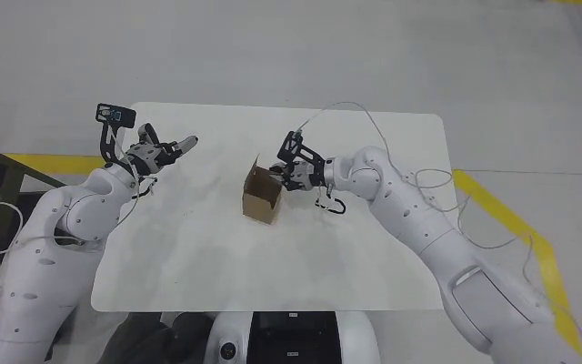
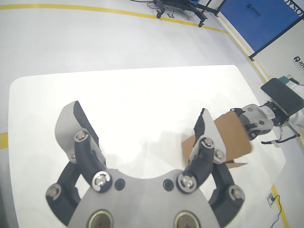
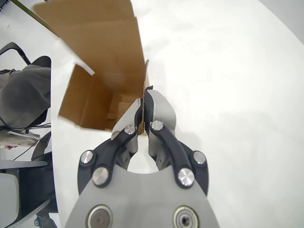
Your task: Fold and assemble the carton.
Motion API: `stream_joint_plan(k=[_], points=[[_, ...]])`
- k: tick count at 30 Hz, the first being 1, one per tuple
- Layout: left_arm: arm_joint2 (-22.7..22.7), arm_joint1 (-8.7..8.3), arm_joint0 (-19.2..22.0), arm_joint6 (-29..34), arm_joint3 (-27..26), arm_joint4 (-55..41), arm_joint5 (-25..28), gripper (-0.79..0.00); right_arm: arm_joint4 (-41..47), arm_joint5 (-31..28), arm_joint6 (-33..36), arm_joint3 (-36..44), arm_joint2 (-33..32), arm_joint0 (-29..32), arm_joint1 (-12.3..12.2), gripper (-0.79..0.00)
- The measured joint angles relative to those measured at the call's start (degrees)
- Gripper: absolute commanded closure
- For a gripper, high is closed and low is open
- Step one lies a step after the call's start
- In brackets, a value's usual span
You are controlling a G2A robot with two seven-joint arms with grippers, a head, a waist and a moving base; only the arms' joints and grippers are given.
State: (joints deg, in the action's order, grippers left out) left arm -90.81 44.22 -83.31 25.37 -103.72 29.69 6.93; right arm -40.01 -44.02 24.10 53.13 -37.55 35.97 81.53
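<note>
The right gripper (image 3: 144, 103) is pinched on the edge of one wall of the carton (image 3: 99, 48). One finger is inside the wall and the other outside, and the cardboard is squeezed thin between the pads. Just past its fingertips the brown carton opens out, showing its inner walls and a fold at the bottom. A broad flap with rounded corners stands up on the side farthest from the gripper. The carton sits near the middle of the white table (image 1: 364, 264), directly ahead of this gripper. I cannot tell whether its underside touches the tabletop.

The left gripper (image 2: 139, 111) is spread wide with nothing between its fingers (image 2: 82, 117). It hangs above bare tabletop, well apart from the carton. The carton and the right gripper lie farther out, beyond one of its fingers.
</note>
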Motion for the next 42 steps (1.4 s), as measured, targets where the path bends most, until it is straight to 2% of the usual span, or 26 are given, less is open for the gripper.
stream_joint_plan(k=[3, 7, 11, 17, 21, 25, 26, 27, 28, 29, 30, 33, 36, 39, 42], points=[[0.0, 0.0, 0.0, 0.0, 0.0, 0.0, 0.0, -0.785, -0.26, 2.54, -1.88, 3.81, -2.09, 3.05, -1.0, 0.0], [0.0, 0.0, 0.0, 0.0, 0.0, 0.0, 0.0, -0.785, -1.43, 9.77, -3.86, 13.06, -6.19, 10.0, -3.0, 0.0], [0.0, 0.0, 0.0, 0.0, 0.0, 0.0, 0.0, -0.785, -1.36, 19.46, -3.07, 26.0, -11.47, 20.86, -5.38, 0.0], [0.0, 0.0, 0.0, 0.0, 0.0, 0.0, 0.0, -0.785, -3.32, 32.36, -2.04, 39.99, -17.06, 33.58, -7.37, 0.0], [0.0, 0.0, 0.0, 0.0, 0.0, 0.0, 0.0, -0.785, -4.49, 38.64, -2.44, 43.46, -17.71, 37.82, -7.57, 0.0], [0.0, 0.0, 0.0, 0.0, 0.0, 0.0, 0.0, -0.785, -4.37, 43.52, -4.26, 43.39, -16.83, 39.04, -7.13, 0.0], [0.0, 0.0, 0.0, 0.0, 0.0, 0.0, 0.0, -0.785, -4.2, 44.72, -4.61, 42.92, -16.35, 38.97, -6.91, -0.092], [0.0, 0.0, 0.0, 0.0, 0.0, 0.0, 0.0, -0.785, -3.93, 45.59, -4.87, 42.53, -15.99, 38.86, -6.74, -0.145], [0.0, 0.0, 0.0, 0.0, 0.0, 0.0, 0.0, -0.785, -3.49, 46.35, -4.99, 42.15, -15.61, 38.73, -6.56, -0.573], [0.0, 0.0, 0.0, 0.0, 0.0, 0.0, 0.0, -0.785, -2.92, 47.28, -5.02, 41.72, -15.15, 38.49, -6.33, -0.757], [0.0, 0.0, 0.0, 0.0, 0.0, 0.0, 0.0, -0.785, -2.78, 48.06, -5.04, 41.48, -14.83, 38.28, -6.17, -0.785], [0.0, 0.0, 0.0, 0.0, 0.0, 0.0, 0.0, -0.785, -2.75, 49.7, -4.95, 41.33, -13.73, 37.71, -5.72, -0.785], [0.0, 0.0, 0.0, 0.0, 0.0, 0.0, 0.0, -0.785, -2.37, 48.96, -5.11, 42.0, -13.23, 37.63, -5.51, -0.785], [0.0, 0.0, 0.0, 0.0, 0.0, 0.0, 0.0, -0.785, -2.57, 46.44, -5.54, 43.49, -13.49, 38.44, -5.67, -0.785], [0.0, 0.0, 0.0, 0.0, 0.0, 0.0, 0.0, -0.785, -3.98, 40.3, -4.59, 44.82, -14.54, 38.92, -6.33, -0.785]])
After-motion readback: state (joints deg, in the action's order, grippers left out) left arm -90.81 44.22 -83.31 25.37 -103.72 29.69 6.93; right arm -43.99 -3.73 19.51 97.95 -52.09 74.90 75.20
